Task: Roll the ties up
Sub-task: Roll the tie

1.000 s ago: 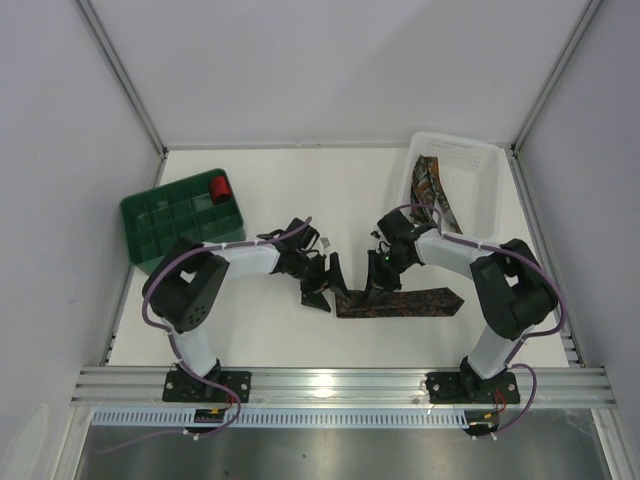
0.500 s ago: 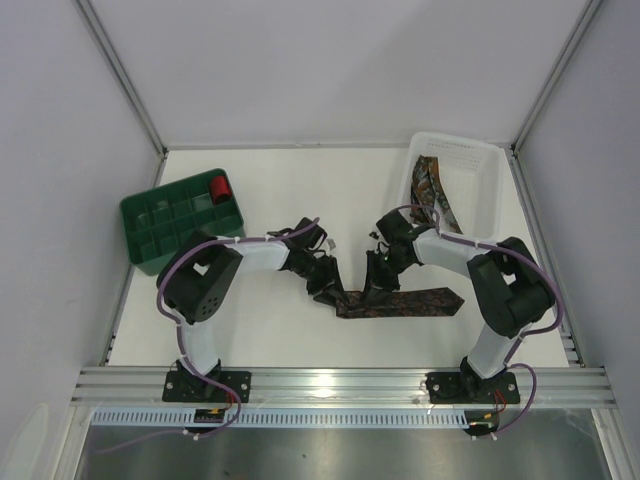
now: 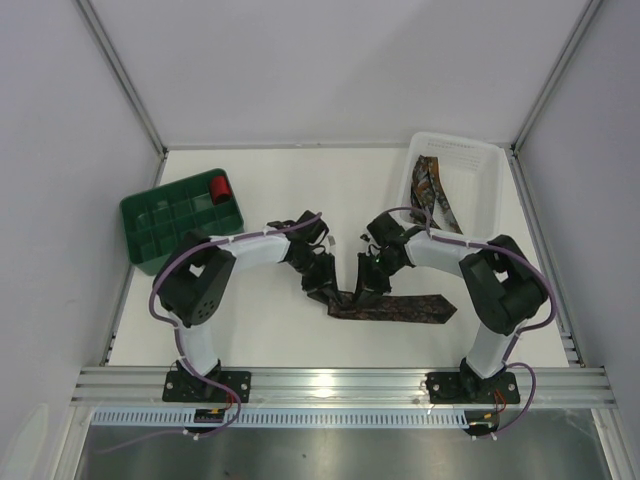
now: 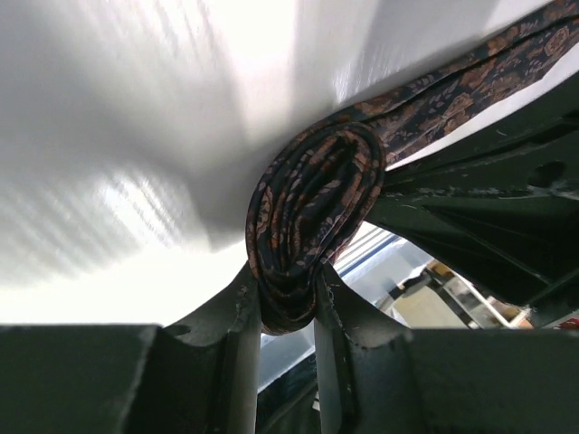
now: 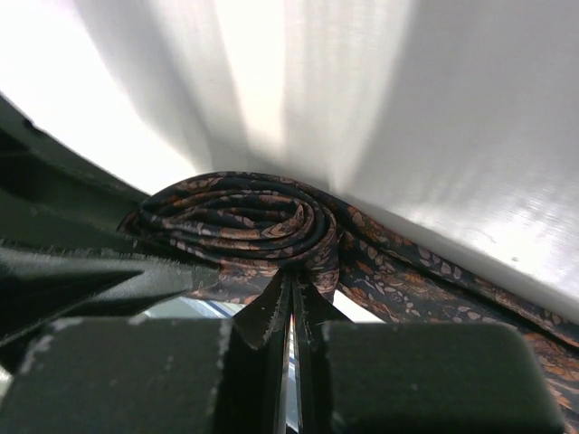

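Left pincer (image 3: 322,283): narrow, clamping the rolled end (image 4: 312,203) of a long dark fabric necktie with brown-orange pattern (image 3: 400,308) between its fingers (image 4: 240,316).
Right pincer (image 3: 368,285): all but closed, nipping necktie fabric at the roll's lower edge.
Necktie: on the white tabletop (image 3: 270,330) between the arms, its unrolled length running right to a pointed tip.
Other ties (image 3: 432,195): in the white plastic basket (image 3: 495,190), far right.

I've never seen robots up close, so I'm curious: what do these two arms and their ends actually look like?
The left arm and right arm match: white tube-like links between chunky black rounded joints, on black bases. A purple cable loops along each. The left tool and right tool are black, with two flat, scuffed fingers.
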Controlling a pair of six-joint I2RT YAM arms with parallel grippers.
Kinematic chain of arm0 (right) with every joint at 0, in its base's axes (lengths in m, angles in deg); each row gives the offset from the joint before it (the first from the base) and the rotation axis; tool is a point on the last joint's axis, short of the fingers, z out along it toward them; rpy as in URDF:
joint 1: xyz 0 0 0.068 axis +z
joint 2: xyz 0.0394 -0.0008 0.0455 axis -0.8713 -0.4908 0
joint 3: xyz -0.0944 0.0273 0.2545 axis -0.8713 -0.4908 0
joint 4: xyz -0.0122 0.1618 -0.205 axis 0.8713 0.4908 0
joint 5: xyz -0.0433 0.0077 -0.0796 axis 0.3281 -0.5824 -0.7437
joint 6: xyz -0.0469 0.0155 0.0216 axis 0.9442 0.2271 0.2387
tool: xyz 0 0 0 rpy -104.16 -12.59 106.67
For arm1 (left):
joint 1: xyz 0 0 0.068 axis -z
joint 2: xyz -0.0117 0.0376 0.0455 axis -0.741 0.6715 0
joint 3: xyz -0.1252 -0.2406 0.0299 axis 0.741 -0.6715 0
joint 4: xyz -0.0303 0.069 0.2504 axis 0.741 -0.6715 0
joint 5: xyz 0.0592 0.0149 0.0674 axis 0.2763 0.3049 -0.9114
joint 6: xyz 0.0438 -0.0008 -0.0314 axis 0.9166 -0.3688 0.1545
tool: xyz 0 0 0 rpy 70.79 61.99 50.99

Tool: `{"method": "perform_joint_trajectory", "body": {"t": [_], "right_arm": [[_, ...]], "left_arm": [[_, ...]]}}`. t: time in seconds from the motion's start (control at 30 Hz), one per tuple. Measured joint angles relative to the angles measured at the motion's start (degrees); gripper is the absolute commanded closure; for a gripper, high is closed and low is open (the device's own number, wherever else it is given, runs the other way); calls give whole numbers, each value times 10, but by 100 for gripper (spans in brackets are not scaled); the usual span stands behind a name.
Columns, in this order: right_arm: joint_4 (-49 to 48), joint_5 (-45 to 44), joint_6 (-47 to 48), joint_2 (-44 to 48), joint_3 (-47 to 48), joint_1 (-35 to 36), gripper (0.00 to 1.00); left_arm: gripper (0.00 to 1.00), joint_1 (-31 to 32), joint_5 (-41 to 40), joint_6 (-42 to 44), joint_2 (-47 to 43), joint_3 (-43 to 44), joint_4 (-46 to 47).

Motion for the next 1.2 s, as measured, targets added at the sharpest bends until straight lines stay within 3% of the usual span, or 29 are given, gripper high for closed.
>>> {"method": "perform_joint_trajectory", "body": {"t": [0.57,0.73,1.2], "right_arm": [[-10,-2,-23,-33,39,34,94],[-5,-11,-24,-38,39,38,94],[8,-39,-22,-38,35,39,94]], "left_arm": [[78,18,-53,38,-25,90,-114],[74,35,-54,39,-6,124,-119],[77,42,-47,40,31,133,-122]]}}
